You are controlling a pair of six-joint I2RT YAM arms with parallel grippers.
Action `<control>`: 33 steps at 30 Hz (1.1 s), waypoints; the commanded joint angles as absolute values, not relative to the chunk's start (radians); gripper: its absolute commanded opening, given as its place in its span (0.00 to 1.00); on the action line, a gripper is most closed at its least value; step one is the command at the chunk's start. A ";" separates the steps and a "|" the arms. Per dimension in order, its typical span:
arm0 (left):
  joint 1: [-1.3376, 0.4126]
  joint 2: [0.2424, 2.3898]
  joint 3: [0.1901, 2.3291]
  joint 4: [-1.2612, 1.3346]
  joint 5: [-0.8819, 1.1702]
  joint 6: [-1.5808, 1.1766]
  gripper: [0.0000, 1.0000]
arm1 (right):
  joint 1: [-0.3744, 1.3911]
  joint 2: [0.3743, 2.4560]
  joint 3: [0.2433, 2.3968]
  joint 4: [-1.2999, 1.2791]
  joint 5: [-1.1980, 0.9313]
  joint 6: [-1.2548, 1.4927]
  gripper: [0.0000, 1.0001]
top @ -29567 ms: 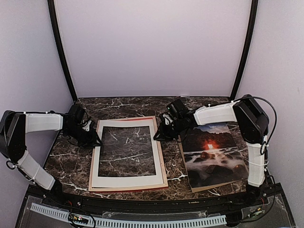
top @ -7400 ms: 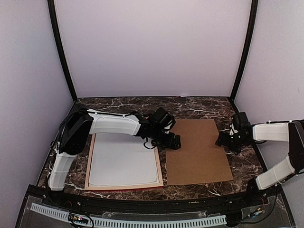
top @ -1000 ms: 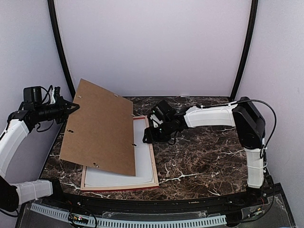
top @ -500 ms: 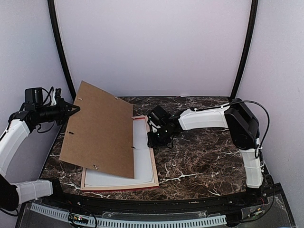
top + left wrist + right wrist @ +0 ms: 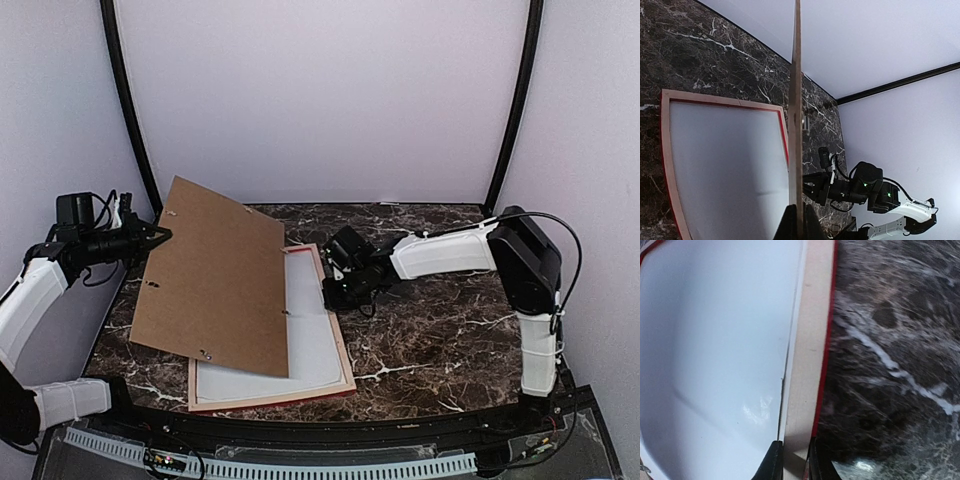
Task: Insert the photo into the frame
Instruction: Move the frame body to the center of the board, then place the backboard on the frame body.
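Observation:
The frame (image 5: 341, 345) lies back up on the marble table, pale wood rails with a red edge; it also shows in the left wrist view (image 5: 725, 99). A white sheet (image 5: 312, 340) fills it, and I cannot tell whether that is the photo's back; no printed side shows. My right gripper (image 5: 331, 292) is shut on the frame's right rail (image 5: 810, 340) near the far corner, one finger on each side (image 5: 794, 454). My left gripper (image 5: 155, 238) is shut on the left edge of the brown backing board (image 5: 215, 285), some way below its far corner, holding it tilted above the frame's left half (image 5: 797, 100).
Dark marble tabletop (image 5: 440, 320) stretches right of the frame. Black corner posts (image 5: 128, 110) and pale walls close in the back and sides. A black rail (image 5: 400, 430) runs along the near edge.
The right gripper's jaws have closed on the frame's right rail. The frame's near end has slid to the right on the table. The left arm holds the board almost as before.

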State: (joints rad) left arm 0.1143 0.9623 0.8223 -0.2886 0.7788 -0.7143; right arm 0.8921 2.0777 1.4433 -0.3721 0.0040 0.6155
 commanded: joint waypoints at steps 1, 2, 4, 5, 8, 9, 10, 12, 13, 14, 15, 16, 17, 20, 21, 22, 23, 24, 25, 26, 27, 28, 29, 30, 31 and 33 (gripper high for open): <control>0.117 0.924 0.822 -0.190 0.830 -0.758 0.00 | 0.856 1.989 1.316 -0.345 0.068 0.673 0.12; 0.116 0.925 0.819 -0.188 0.831 -0.761 0.00 | 0.846 1.971 1.287 -0.331 0.076 0.685 0.11; 0.113 0.925 0.811 -0.173 0.834 -0.775 0.00 | 0.831 1.933 1.229 -0.307 0.082 0.706 0.10; 0.109 0.925 0.808 -0.157 0.834 -0.787 0.00 | 0.823 1.913 1.198 -0.294 0.087 0.719 0.09; 0.079 0.925 0.787 -0.096 0.828 -0.822 0.00 | 0.802 1.861 1.123 -0.270 0.103 0.747 0.08; 0.071 0.926 0.784 -0.085 0.818 -0.838 0.00 | 0.796 1.839 1.102 -0.262 0.107 0.756 0.07; 0.049 0.931 0.780 -0.066 0.812 -0.843 0.00 | 0.789 1.821 1.079 -0.255 0.112 0.767 0.07; 0.015 0.947 0.782 -0.042 0.791 -0.854 0.00 | 0.778 1.789 1.043 -0.241 0.123 0.785 0.06; -0.006 0.953 0.783 -0.035 0.776 -0.862 0.00 | 0.772 1.774 1.026 -0.234 0.126 0.797 0.05; -0.037 0.965 0.783 -0.015 0.770 -0.866 0.00 | 0.769 1.759 1.009 -0.222 0.128 0.812 0.05; -0.050 0.970 0.783 -0.009 0.760 -0.877 0.00 | 0.767 1.746 0.995 -0.214 0.132 0.819 0.05; -0.072 0.982 0.783 0.020 0.757 -0.883 0.00 | 0.766 1.736 0.977 -0.203 0.135 0.833 0.04; -0.093 0.993 0.782 0.030 0.748 -0.893 0.00 | 0.765 1.729 0.969 -0.195 0.134 0.839 0.04; -0.134 1.012 0.783 0.065 0.727 -0.909 0.00 | 0.765 1.728 0.958 -0.179 0.126 0.848 0.05; -0.154 1.020 0.780 0.072 0.718 -0.914 0.00 | 0.765 1.732 0.960 -0.179 0.126 0.847 0.05; -0.164 1.024 0.777 0.093 0.714 -0.926 0.00 | 0.765 1.734 0.962 -0.178 0.124 0.846 0.05; -0.183 1.032 0.770 0.104 0.705 -0.933 0.00 | 0.765 1.735 0.962 -0.176 0.119 0.842 0.06; -0.193 1.037 0.765 0.131 0.696 -0.948 0.00 | 0.765 1.736 0.964 -0.175 0.117 0.840 0.08; -0.213 1.048 0.756 0.146 0.693 -0.955 0.00 | 0.765 1.734 0.967 -0.177 0.116 0.836 0.10; -0.222 1.054 0.752 0.174 0.684 -0.972 0.00 | 0.765 1.731 0.972 -0.183 0.118 0.829 0.14; -0.239 1.068 0.742 0.191 0.680 -0.980 0.00 | 0.762 1.726 0.981 -0.194 0.121 0.822 0.18; -0.248 1.075 0.737 0.228 0.672 -1.003 0.00 | 0.760 1.721 0.992 -0.209 0.126 0.812 0.22; -0.264 1.088 0.723 0.248 0.665 -1.017 0.00 | 0.755 1.715 1.002 -0.223 0.128 0.800 0.26; -0.273 1.093 0.715 0.291 0.649 -1.041 0.00 | 0.751 1.706 1.009 -0.236 0.127 0.789 0.30; -0.291 1.107 0.704 0.310 0.641 -1.052 0.00 | 0.744 1.694 1.018 -0.246 0.126 0.777 0.34; -0.317 1.130 0.691 0.357 0.617 -1.078 0.00 | 0.729 1.668 1.031 -0.262 0.110 0.757 0.40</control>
State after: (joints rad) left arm -0.2733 1.1126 0.7162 0.1562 0.6506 -0.9844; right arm 0.7578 1.7386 0.9825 -0.2451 0.1116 0.7921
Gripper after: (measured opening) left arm 0.030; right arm 0.360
